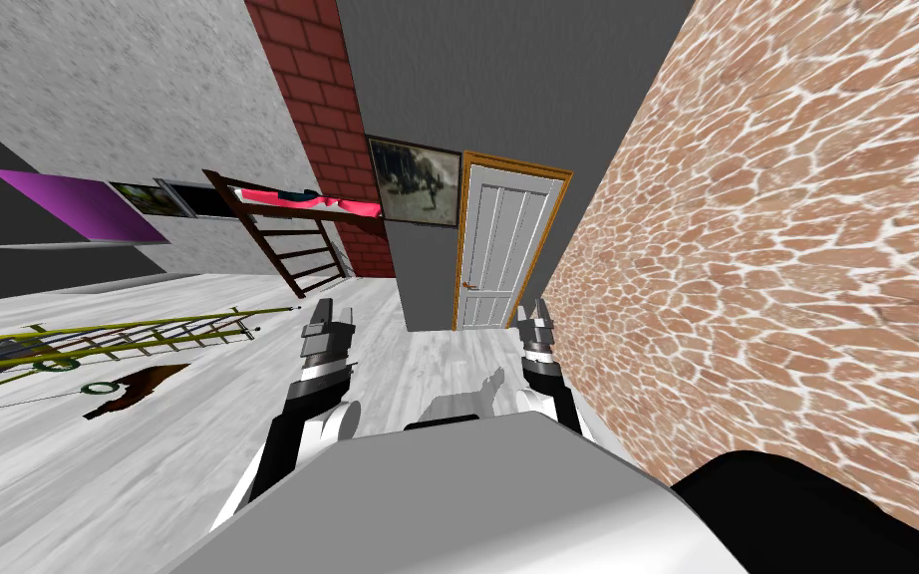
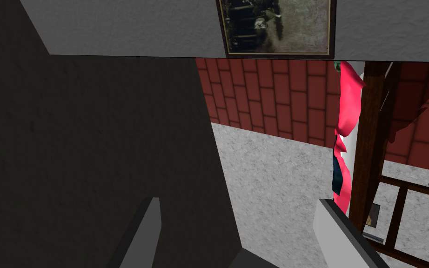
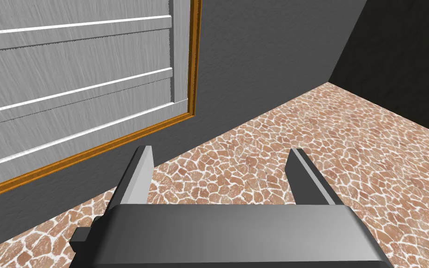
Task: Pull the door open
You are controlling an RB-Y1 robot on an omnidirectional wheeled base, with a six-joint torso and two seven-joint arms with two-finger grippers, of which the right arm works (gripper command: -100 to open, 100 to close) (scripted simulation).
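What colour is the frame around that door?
The frame is orange-brown, around the white panelled door; clearest in the right wrist view.

Door (image 1: 505,244) ahead at corridor end, side wall (image 1: 766,279) right, framed picture (image 1: 414,181) left of door

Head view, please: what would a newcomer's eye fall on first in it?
The tan stone-patterned wall looms along my right side. Straight ahead, a white panelled door stands in an orange-brown frame, well beyond the left gripper and the right gripper, both open. To the left, a red brick wall rises above a bright pink cloth.
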